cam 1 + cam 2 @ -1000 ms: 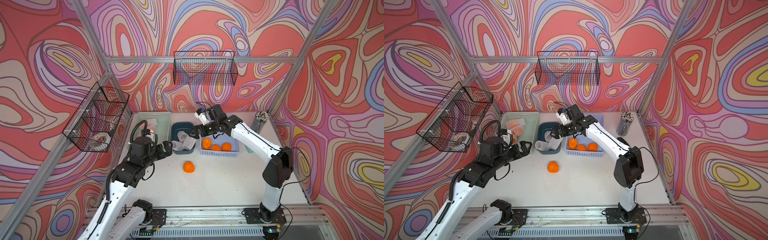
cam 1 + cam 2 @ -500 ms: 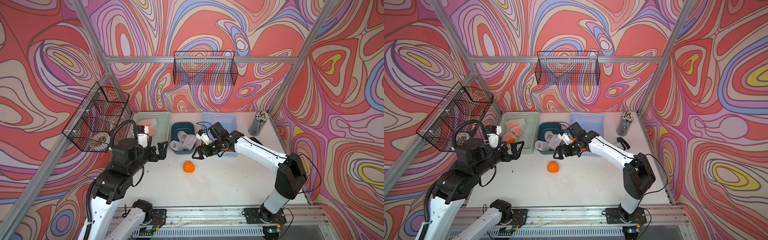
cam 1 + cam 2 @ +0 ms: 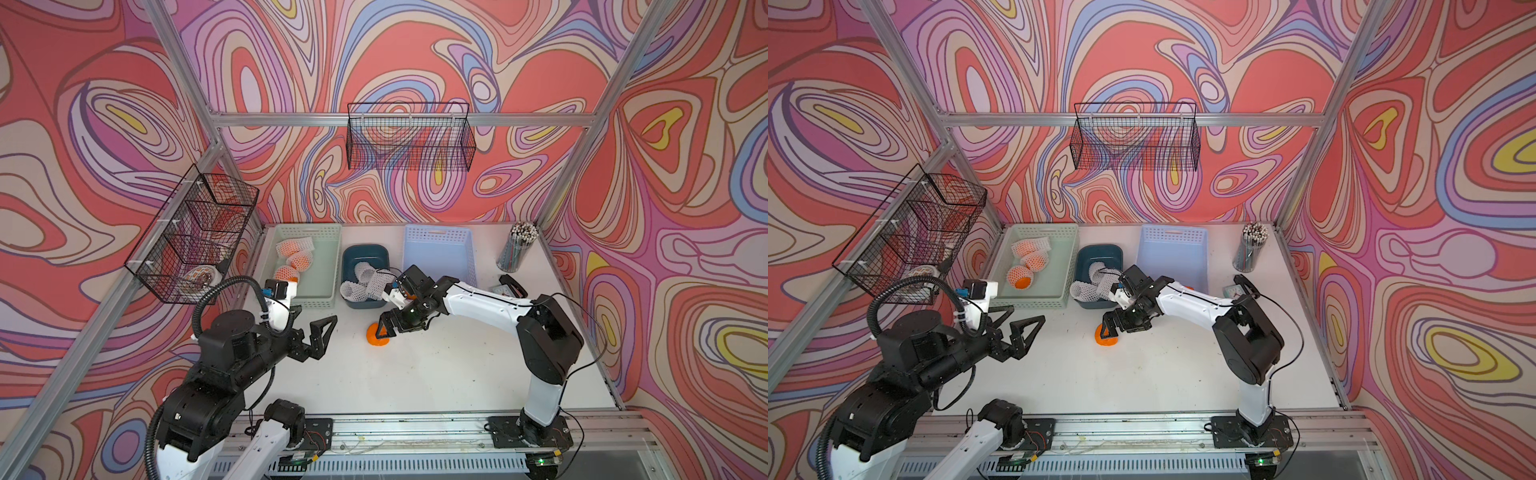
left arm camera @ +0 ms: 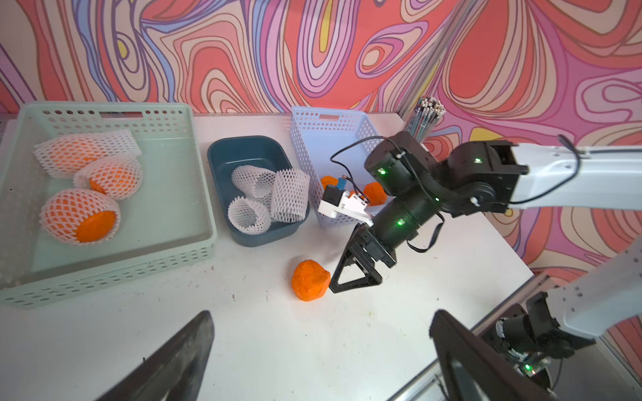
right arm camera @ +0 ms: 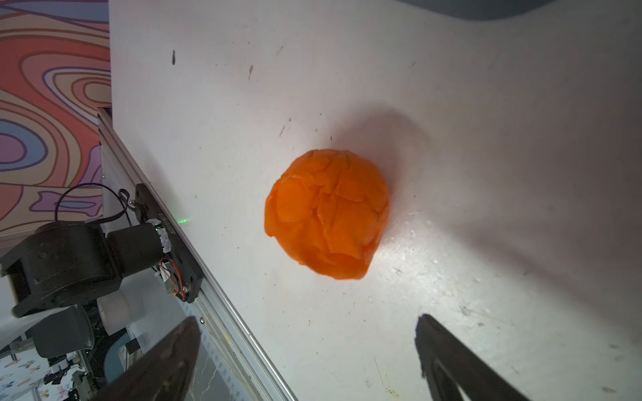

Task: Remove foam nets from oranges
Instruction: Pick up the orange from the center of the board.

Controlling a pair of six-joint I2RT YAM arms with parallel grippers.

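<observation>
Just beyond right fingers (image 5: 438, 342), bare orange (image 5: 326, 215)

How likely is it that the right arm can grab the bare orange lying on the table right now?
Probably yes. The right claw hangs open close to the bare orange, which lies alone on the table, straight ahead of the open jaws with nothing between them.

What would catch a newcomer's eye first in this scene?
The loud swirly pink-and-red walls, then a bare orange alone on the white table with the right claw open close by it. Behind, three netted oranges sit in the pale green basket and empty foam nets lie in the dark blue tub.
</observation>
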